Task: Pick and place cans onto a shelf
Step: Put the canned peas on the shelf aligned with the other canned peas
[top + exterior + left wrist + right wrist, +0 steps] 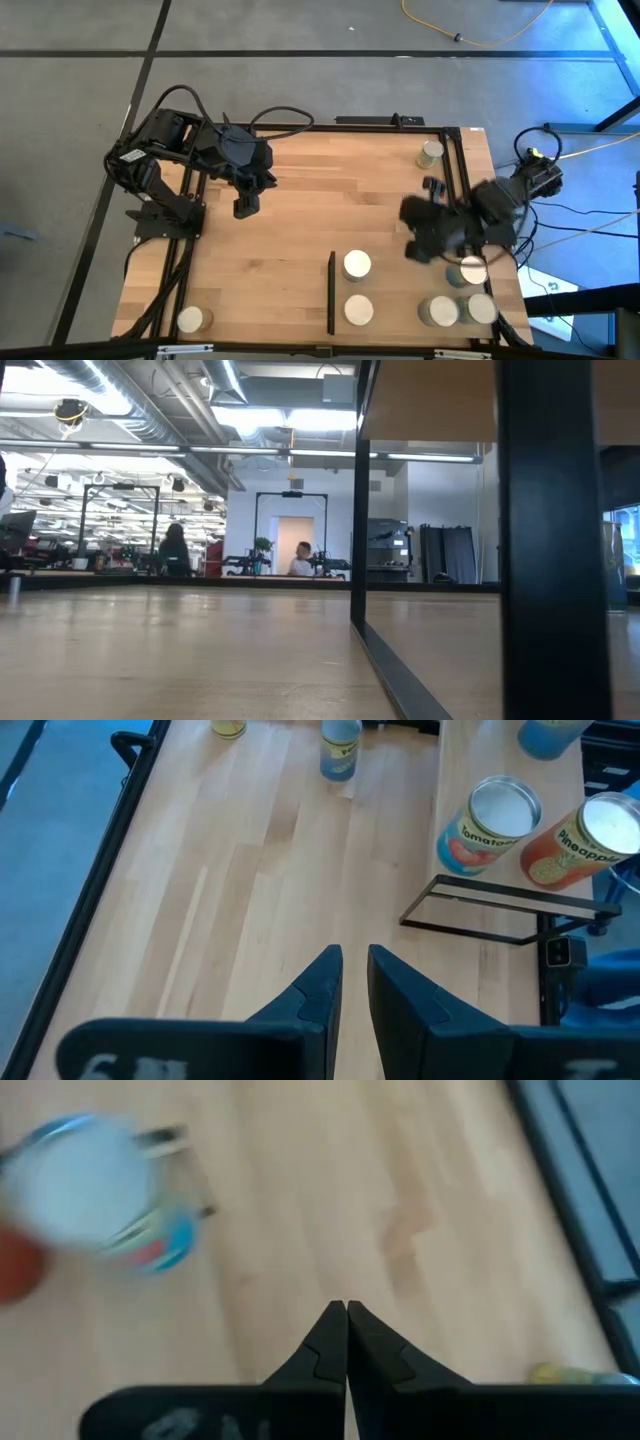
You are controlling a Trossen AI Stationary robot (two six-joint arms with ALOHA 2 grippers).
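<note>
The shelf (400,300) is a light-wood panel at the table's near right, with a black bar (331,295) on its left edge. Two cans (357,264) (358,310) stand upright on it beside the bar. In the left wrist view these are a tomato can (490,825) and a pineapple can (585,840). Three more cans (470,272) (438,312) (482,308) stand at the near right. My right gripper (413,250) (347,1308) hangs shut above the table just beyond the shelf's far edge with nothing in it. My left gripper (245,208) (354,958) waits far left, open by a narrow gap and holding nothing.
A lone can (431,152) stands near the far right corner and another (190,320) at the near left corner. A black frame (455,170) runs along the table's edges. The middle of the wooden tabletop (300,240) is bare. People sit in the room behind.
</note>
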